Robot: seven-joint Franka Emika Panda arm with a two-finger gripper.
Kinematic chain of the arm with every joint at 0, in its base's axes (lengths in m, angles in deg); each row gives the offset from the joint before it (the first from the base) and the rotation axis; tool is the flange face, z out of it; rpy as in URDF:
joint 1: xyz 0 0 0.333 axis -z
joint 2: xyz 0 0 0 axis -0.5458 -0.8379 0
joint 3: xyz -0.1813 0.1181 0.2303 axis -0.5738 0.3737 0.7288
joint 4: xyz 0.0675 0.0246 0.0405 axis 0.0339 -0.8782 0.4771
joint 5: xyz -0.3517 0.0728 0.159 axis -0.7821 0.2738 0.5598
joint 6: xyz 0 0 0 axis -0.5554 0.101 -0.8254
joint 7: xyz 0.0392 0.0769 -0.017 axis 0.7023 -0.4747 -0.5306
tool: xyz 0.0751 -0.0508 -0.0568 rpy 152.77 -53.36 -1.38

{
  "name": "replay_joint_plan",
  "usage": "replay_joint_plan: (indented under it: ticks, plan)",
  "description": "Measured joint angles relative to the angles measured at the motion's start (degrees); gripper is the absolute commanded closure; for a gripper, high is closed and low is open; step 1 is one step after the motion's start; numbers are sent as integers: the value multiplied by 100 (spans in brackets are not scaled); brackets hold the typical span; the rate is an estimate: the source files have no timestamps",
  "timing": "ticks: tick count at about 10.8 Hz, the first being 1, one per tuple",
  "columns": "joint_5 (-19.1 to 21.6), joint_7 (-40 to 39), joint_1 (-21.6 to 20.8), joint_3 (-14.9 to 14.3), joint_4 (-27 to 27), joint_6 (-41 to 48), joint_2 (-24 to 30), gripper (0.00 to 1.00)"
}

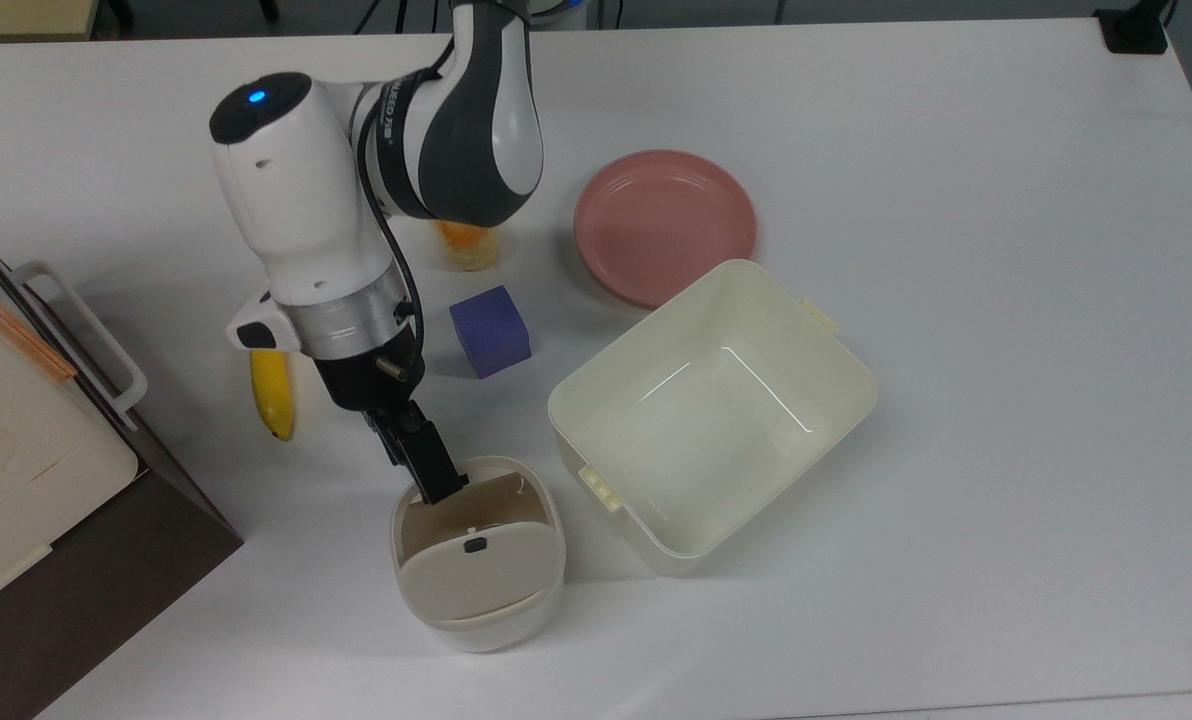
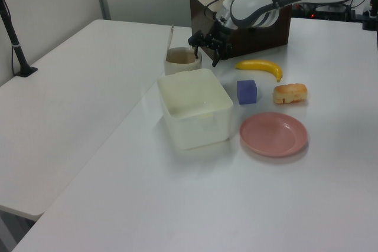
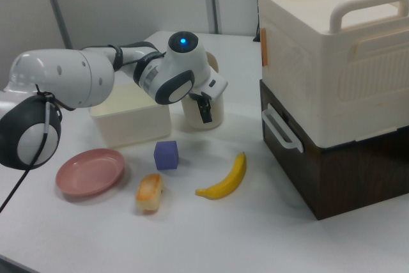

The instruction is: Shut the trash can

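The trash can [image 1: 476, 560] sits near the front edge of the white table [image 1: 1006, 300], just to the top view's left of the big cream tub [image 1: 713, 415], close but not touching it. Its lid [image 1: 466, 575] is up, standing pretty much upright on the hinge at the side away from the arm, with the little dark button [image 1: 474, 545] facing into the bin. You can see the tan inside through the opening. In the left view the lid [image 2: 170, 38] looks like a thin edge poking up over the bin [image 2: 182, 60].

The gripper [image 1: 434, 480] is right at the bin's rim on the side opposite the lid, tip down at the opening. The fingers are wide apart, you can see the two separate tips in the left view.

Further out: a purple cube [image 1: 490, 331] and a banana [image 1: 272, 395] on either side of the arm's wrist, a piece of bread [image 3: 148, 192], and a pink plate [image 1: 664, 225] beyond the tub. Off to the top view's left there's a cream box with handles [image 3: 332, 49] stacked on a dark brown one [image 3: 345, 171].
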Motion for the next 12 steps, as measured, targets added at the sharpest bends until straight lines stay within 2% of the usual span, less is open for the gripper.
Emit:
replay_joint_plan:
  ticks: [4, 12]
  plan:
    - [0, 0, -1, -136, -383, 573, 430, 0]
    - [0, 0, -2, -137, -414, 573, 484, 0]
